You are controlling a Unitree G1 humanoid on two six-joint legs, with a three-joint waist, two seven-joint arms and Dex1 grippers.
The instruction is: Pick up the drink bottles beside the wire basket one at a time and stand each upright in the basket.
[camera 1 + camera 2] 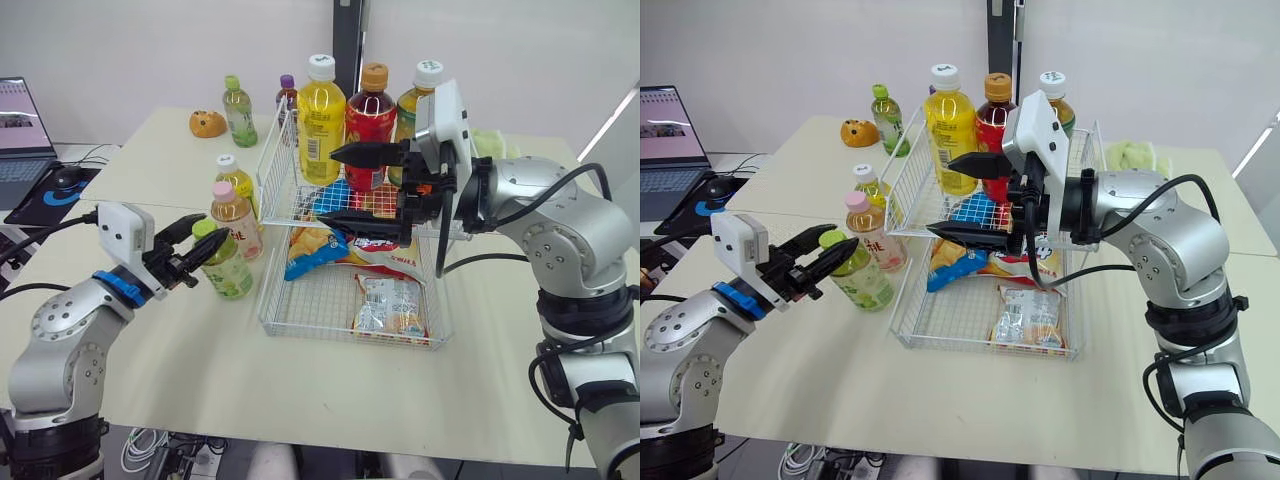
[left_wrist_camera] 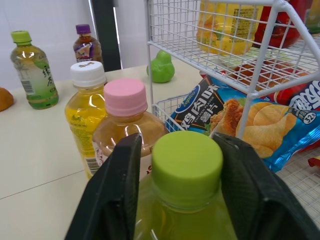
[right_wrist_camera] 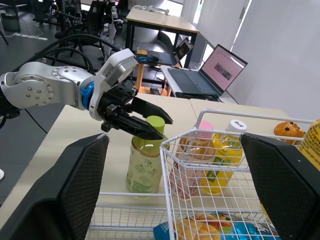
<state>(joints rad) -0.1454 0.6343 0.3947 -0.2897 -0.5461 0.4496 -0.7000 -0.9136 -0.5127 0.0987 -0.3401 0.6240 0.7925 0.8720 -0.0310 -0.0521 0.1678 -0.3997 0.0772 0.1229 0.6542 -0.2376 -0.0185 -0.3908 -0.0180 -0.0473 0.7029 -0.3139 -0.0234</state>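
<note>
Left of the wire basket (image 1: 340, 336) stands a green-capped bottle (image 1: 226, 268) on the table. My left gripper (image 1: 203, 243) is closing on its cap (image 2: 186, 162), one finger on each side. Just behind it stand a pink-capped bottle (image 1: 236, 216) and a white-capped yellow bottle (image 1: 236, 181). My right gripper (image 1: 352, 187) hangs wide open over the basket with nothing between its fingers. Three tall bottles stand upright at the basket's back: yellow (image 1: 320, 120), red (image 1: 370, 125) and green tea (image 1: 412, 108).
Snack bags (image 1: 390, 305) lie on the basket floor. A green-capped tea bottle (image 1: 238, 112), a purple-capped bottle (image 1: 287, 92) and an orange toy (image 1: 207, 123) stand at the table's far side. A laptop (image 1: 20, 130) sits on a desk to the left.
</note>
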